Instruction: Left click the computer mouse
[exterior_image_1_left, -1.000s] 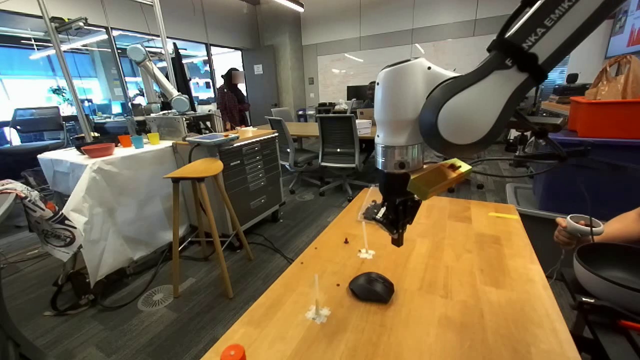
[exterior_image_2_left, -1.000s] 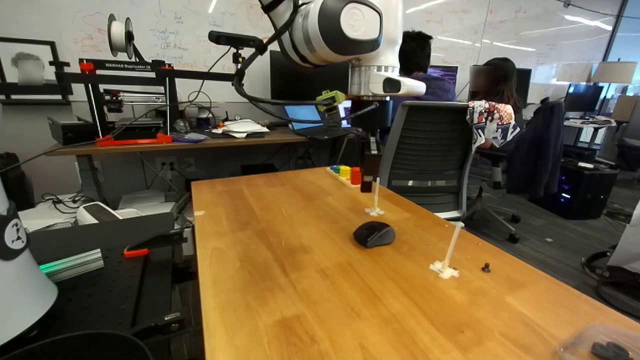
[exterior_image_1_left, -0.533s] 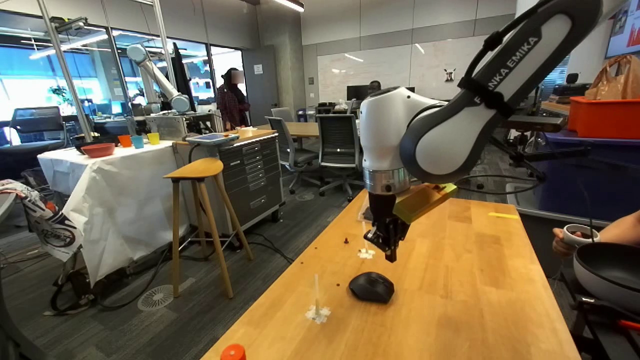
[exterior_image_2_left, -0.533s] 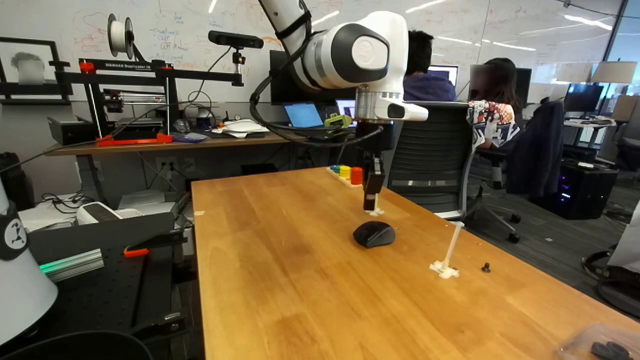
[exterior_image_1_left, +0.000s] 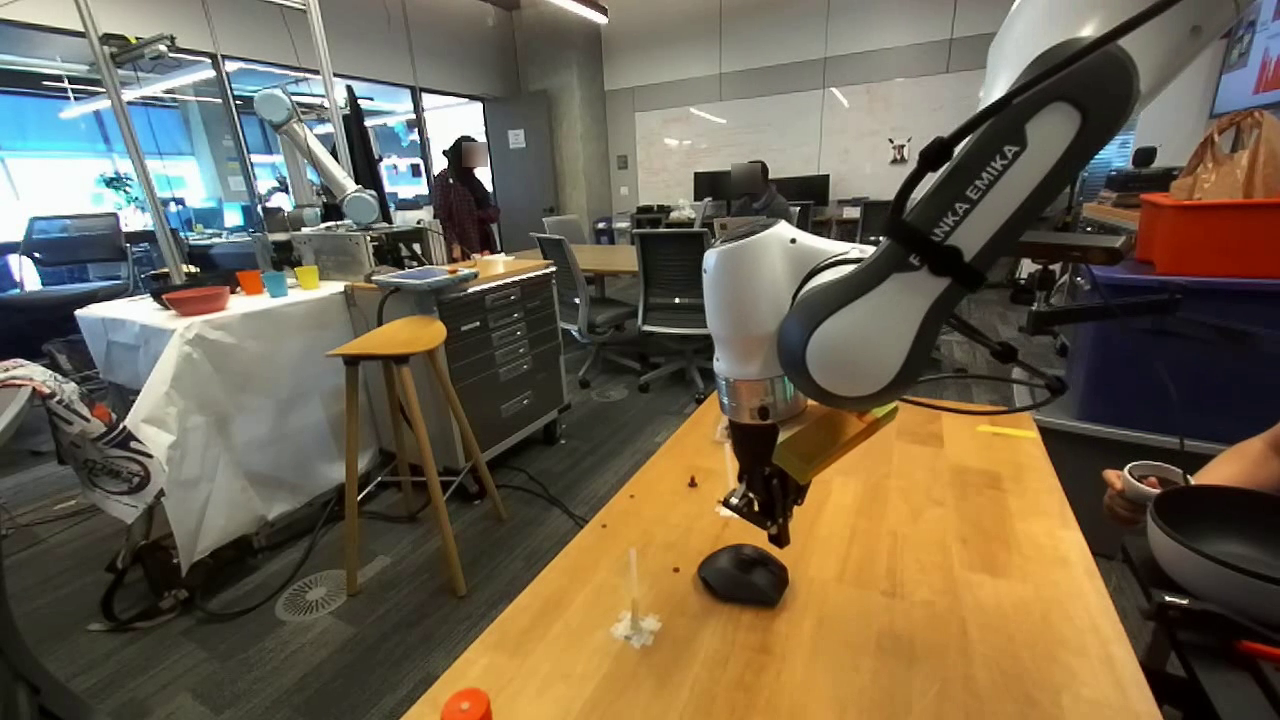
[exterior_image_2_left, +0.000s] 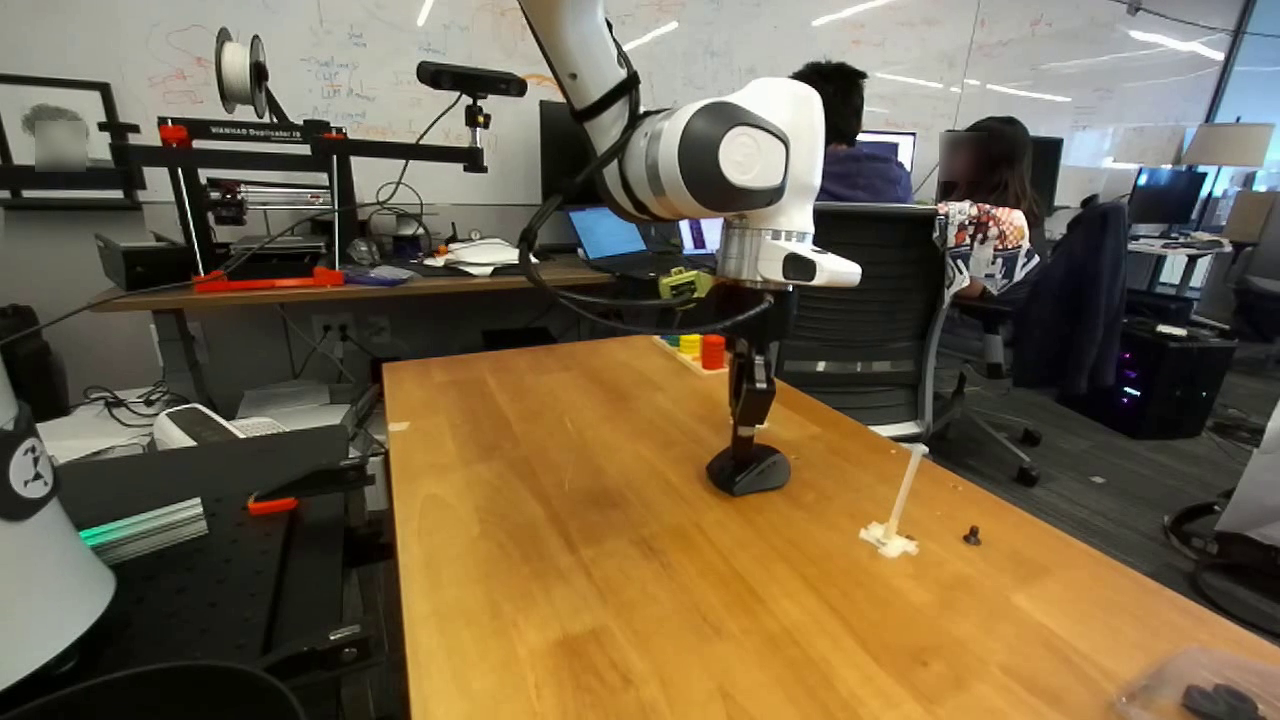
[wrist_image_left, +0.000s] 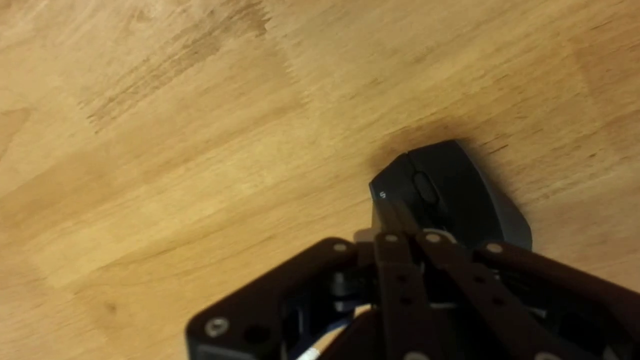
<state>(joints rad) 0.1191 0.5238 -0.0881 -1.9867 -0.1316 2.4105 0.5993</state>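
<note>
Arm (exterior_image_1_left: 860, 345) has come down since the earlier frame, now low over the wooden table (exterior_image_1_left: 920, 600). Pincer (exterior_image_1_left: 779, 539) pinched together, holding nothing, its end right at the mouse (exterior_image_1_left: 743, 576), which sits on that table; contact unclear. Should press straight down, lightly, on the left button (wrist_image_left: 397, 182), clear of the wheel (wrist_image_left: 426, 187), then lift, so mouse doesn't skid.

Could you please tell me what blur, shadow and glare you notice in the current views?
Wrist view: the tool is dark and out of focus, the mouse crisper, with a soft shadow on the table beside it; in an exterior view, white streaks of glare mark the whiteboard, probably reflected ceiling lights.
</note>
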